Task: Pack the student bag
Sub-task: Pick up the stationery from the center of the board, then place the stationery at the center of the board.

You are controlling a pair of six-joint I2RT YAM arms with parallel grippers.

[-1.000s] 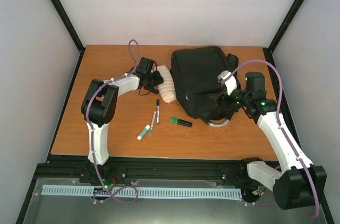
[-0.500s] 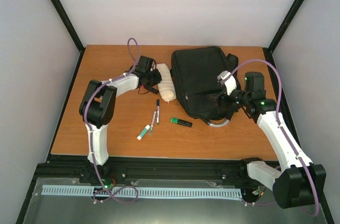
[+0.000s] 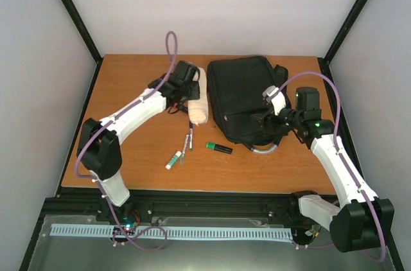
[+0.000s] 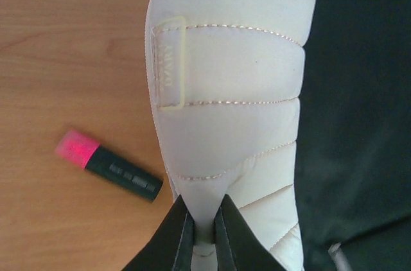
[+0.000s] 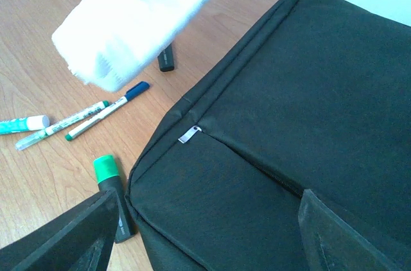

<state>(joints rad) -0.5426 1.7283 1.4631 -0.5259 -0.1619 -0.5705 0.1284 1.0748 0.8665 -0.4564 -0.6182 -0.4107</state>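
Bag [image 3: 247, 94] where?
— Far right of counter [image 3: 257, 168], long axis roughly far-to-near, just right of the left end effector [image 4: 204, 219], clenched on the pouch [image 4: 225, 91]. Right end effector [image 3: 273, 120] hangs released over its near edge.

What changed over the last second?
The left arm stretched forward, and the left tool, pinching the white pouch, raised it off the table. The student bag, pens and open right tool stayed put.

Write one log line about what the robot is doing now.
left gripper: shut on pouch | pouch: beside bag | right gripper: open above bag | pens: on table
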